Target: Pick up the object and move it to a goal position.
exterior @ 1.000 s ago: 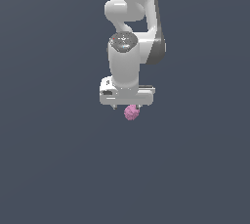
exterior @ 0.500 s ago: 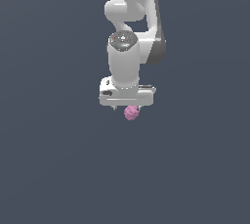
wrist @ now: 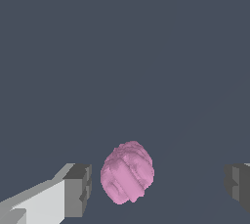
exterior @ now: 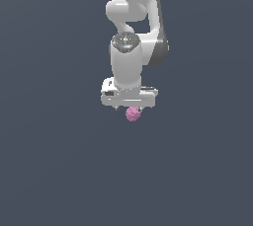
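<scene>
tool [wrist: 156, 189]: fingers spread wide | pink lump [wrist: 128, 172]: between them, nearer one finger [wrist: 78, 190]

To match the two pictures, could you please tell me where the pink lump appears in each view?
Exterior view: the pink lump sits just under the white gripper, near the picture's centre.
Wrist view: the lump lies between the open jaws, nearer one finger.
Shared landmark: the gripper itself.
</scene>
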You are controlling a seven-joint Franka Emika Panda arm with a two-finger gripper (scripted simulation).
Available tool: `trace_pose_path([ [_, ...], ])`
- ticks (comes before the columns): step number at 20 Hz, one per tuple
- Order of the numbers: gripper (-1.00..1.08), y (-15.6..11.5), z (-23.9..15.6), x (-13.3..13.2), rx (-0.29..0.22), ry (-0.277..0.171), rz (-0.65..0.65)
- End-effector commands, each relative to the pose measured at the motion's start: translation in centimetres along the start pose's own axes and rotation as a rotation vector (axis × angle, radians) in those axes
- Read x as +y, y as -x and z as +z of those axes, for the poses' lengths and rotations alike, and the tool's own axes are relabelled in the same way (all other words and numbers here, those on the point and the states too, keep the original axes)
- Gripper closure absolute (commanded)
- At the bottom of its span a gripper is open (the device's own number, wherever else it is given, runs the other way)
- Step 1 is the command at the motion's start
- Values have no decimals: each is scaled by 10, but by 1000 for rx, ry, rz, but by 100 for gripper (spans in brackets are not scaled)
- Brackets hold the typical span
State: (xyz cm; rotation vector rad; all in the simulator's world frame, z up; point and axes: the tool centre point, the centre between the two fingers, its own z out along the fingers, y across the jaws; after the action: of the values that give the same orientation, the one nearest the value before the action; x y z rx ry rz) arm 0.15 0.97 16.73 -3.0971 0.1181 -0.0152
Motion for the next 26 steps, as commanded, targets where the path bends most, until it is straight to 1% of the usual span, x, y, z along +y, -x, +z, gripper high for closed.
trace_pose_path([
  [1,-92,2,2,-1,-1,1,28],
  [9,-92,10,13,-5,-3,6,170],
  [26,-92,38,44,-15,0,26,594],
])
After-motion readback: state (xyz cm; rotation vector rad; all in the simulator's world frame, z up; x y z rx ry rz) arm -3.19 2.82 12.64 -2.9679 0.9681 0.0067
